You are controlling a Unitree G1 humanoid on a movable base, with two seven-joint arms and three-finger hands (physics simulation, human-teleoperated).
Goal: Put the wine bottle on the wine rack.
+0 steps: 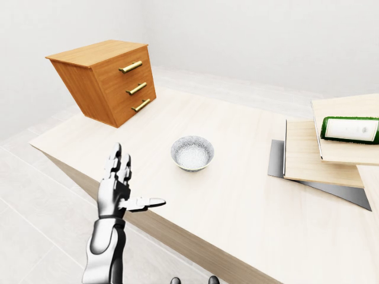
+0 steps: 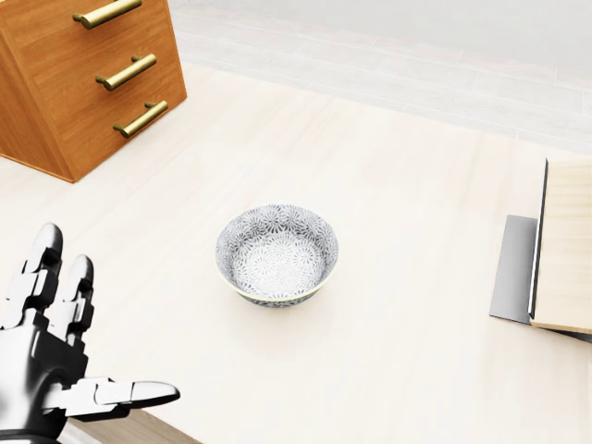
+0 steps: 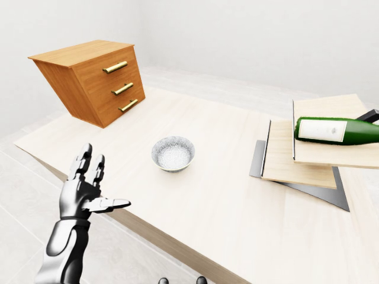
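Left robot hand [image 3: 87, 188] hung nearest, fingers spread wide and empty, over the table's [image 3: 225, 195] near-left edge. Right robot hand barely showed at the bottom edge; state could not be told. Bottle [image 3: 334, 130] lay on its side on the upper of two stacked boards [image 3: 296, 163], far right in the right-eye view, long axis running left-right, well apart from the left hand. Right hand probably nearer. Bowl [image 3: 173, 154] sat between; bare tabletop all round it. Drawers [image 3: 98, 80] far left. No rack identifiable.
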